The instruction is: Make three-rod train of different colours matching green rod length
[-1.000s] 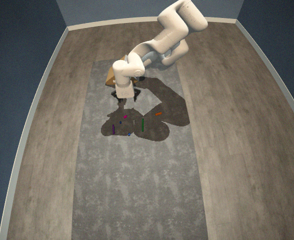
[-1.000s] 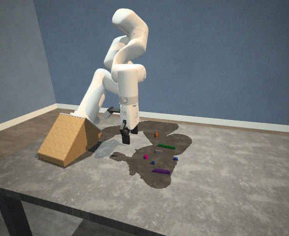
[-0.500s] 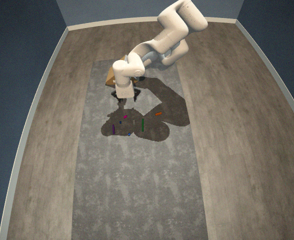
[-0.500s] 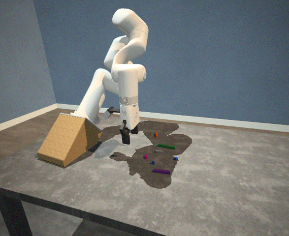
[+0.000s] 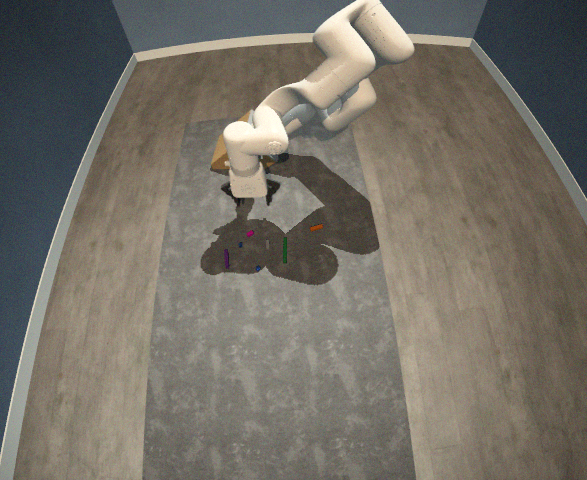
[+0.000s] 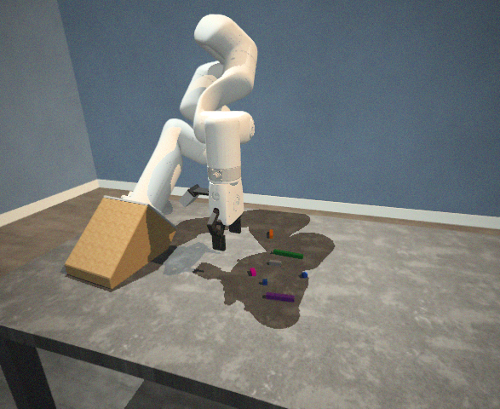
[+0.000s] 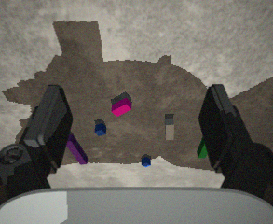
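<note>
My gripper is open and empty, and hangs above the table short of the rods. In front of it lie a magenta rod, a small blue rod, a second blue rod, a grey rod, the green rod and a purple rod. An orange rod lies apart, beyond the green one. All rods lie flat and separate; none touch.
A wooden wedge stands behind the gripper. The arm's dark shadow covers the rods. The grey table top ends at a front edge in the exterior view.
</note>
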